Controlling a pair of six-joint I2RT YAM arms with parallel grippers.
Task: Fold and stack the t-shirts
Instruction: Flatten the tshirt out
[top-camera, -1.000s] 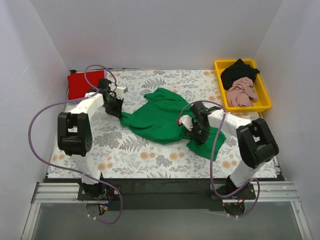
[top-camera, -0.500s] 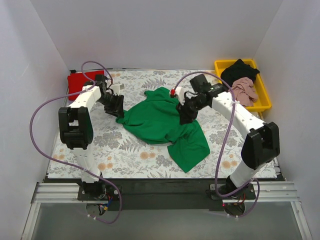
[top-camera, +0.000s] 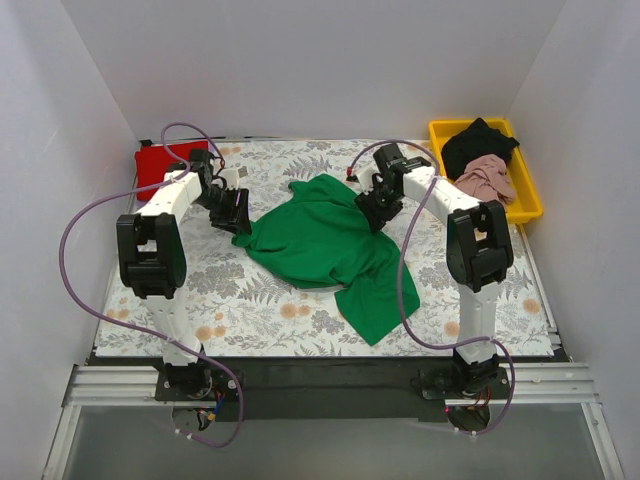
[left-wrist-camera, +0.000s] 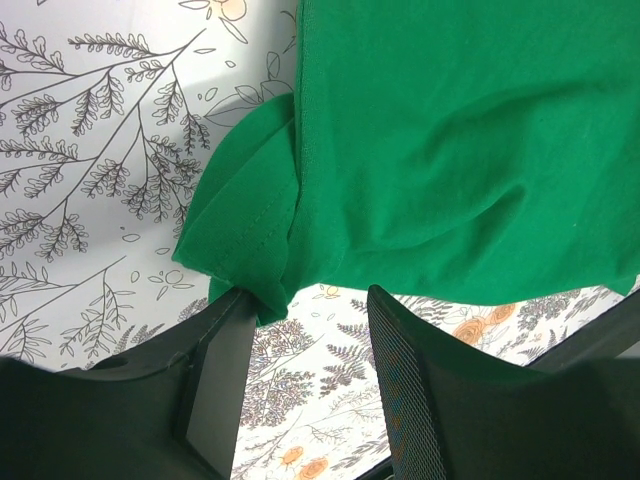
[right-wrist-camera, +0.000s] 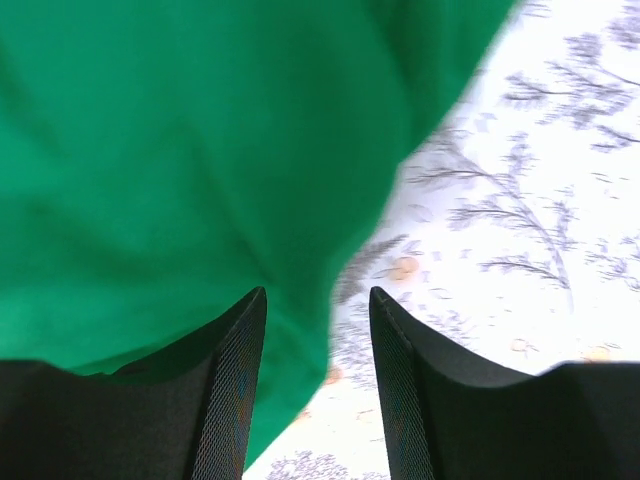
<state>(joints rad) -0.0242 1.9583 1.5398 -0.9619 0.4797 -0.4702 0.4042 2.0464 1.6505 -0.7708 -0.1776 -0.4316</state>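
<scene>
My left gripper (left-wrist-camera: 305, 298) and right gripper (right-wrist-camera: 317, 295) sit parted, empty, at edges of the bright green cloth t-shirt (top-camera: 320, 240). Placed, I'd say, to spread it flat.

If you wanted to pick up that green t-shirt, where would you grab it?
Probably the sleeve jutting from the green t-shirt on its left side, approached from the left, where the left gripper is. It forms a raised, doubled fold past the body; the middle lies flat with nothing to pinch.
</scene>
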